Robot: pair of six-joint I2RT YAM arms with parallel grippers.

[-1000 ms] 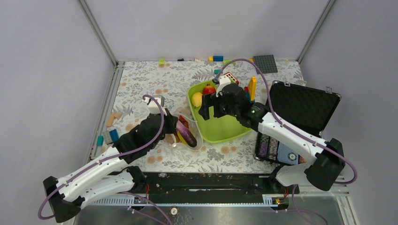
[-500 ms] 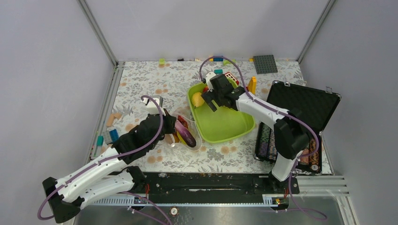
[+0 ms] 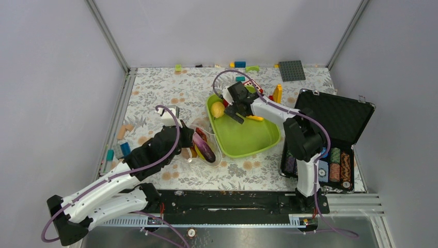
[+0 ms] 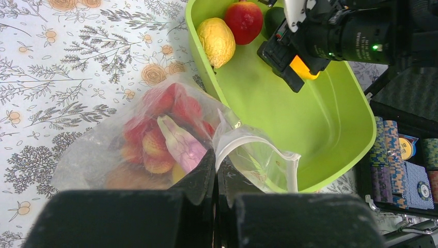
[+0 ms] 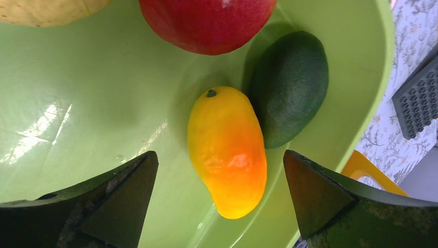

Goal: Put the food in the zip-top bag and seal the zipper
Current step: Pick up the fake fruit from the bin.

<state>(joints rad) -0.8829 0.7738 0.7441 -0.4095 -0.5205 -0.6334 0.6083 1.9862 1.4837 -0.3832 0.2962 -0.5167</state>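
My right gripper (image 3: 240,113) now sits low in the far corner of the tray (image 3: 258,139), not above its middle, straddling an orange-yellow fruit (image 5: 227,150). My right arm (image 3: 304,137) still covers part of the case (image 3: 335,116).

Tray (image 3: 248,140) lime-green, glossy. Lemon (image 4: 217,41) yellow, apple (image 4: 244,20) red, mango (image 5: 227,150) yellow shading to orange, avocado (image 5: 289,85) dark green. Zip-top bag (image 4: 93,160) clear, milky; red strawberries (image 4: 165,111) and purple eggplant (image 3: 206,150) show through. Tablecloth (image 3: 155,93) white, grey leaf print, orange blossoms. Arms (image 3: 103,188) white, black joints, purple cables. Case (image 3: 335,116) black.
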